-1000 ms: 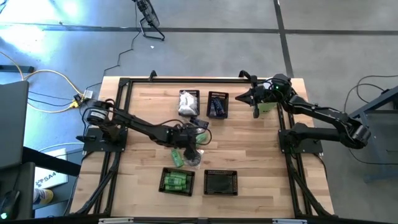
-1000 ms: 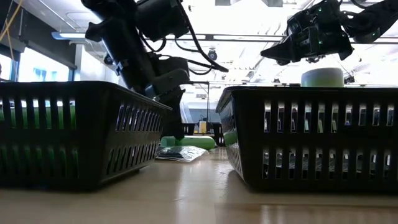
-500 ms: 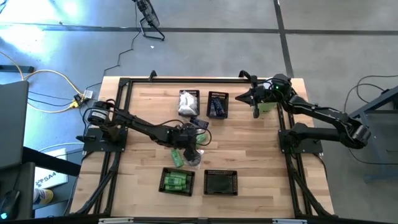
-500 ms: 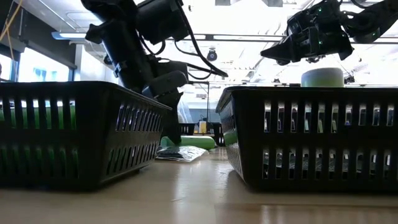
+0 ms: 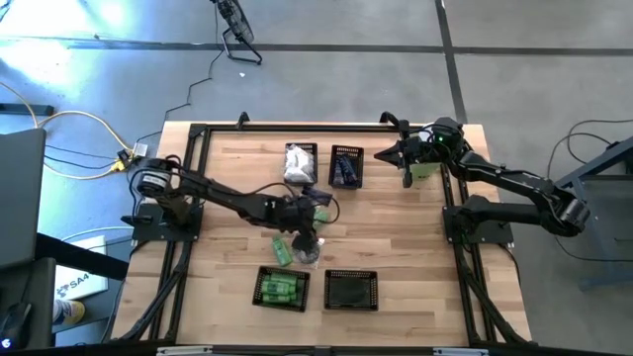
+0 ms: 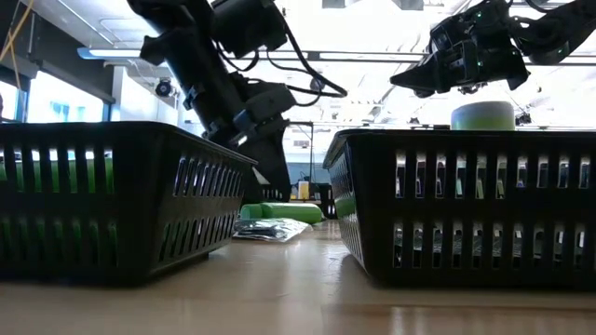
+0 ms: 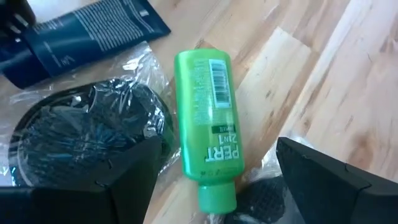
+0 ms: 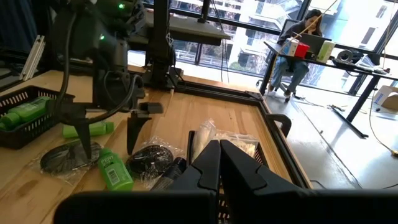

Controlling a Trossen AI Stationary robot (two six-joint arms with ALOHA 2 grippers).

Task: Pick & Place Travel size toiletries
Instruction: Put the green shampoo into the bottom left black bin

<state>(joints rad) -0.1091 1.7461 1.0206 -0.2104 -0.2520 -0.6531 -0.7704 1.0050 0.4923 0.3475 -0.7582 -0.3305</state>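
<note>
Tabletop (image 5: 396, 247) carries the loose toiletries at its centre; left end effector (image 7: 214, 186) hangs spread wide just above a green bottle (image 7: 207, 121), which lies flat beside a clear-wrapped dark disc (image 7: 87, 134). Bottle looks light, rigid, smooth: pinch across its mid-body. Right end effector (image 5: 404, 158), well apart, is clamped empty

a bright green bottle (image 7: 208, 127) is lying flat on the tabletop (image 7: 348, 81), touching a clear-wrapped dark brush (image 7: 93, 134), with a dark blue packet (image 7: 81, 34) lying just beside.
</note>
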